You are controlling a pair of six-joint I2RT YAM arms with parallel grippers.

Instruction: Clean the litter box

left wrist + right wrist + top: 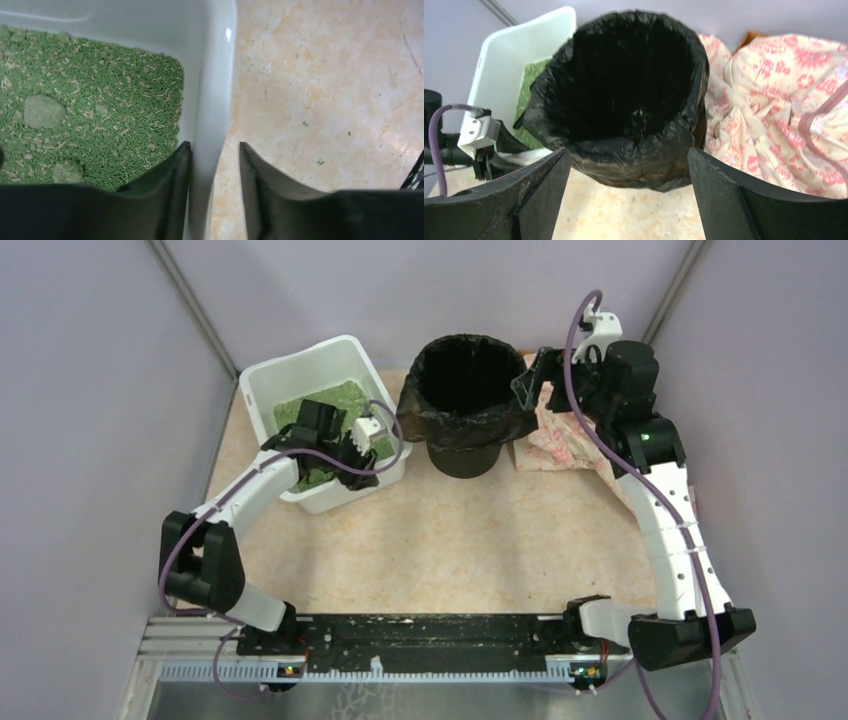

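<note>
The litter box (300, 360) is a white tub with green litter (335, 398) at the back left. In the left wrist view its wall (210, 75) runs between my fingers, with clumps (44, 111) lying in the litter (110, 90). My left gripper (362, 468) (214, 147) is open and straddles that wall: one finger is inside against it, the other is outside with a gap. My right gripper (530, 380) (626, 155) is wide open and empty, beside the right rim of the black-bagged bin (465, 455) (624, 150).
A crumpled cloth with a red pattern (560, 440) (774, 100) lies right of the bin, under my right arm. The litter box also shows in the right wrist view (514, 50). Grey walls close in the table on three sides.
</note>
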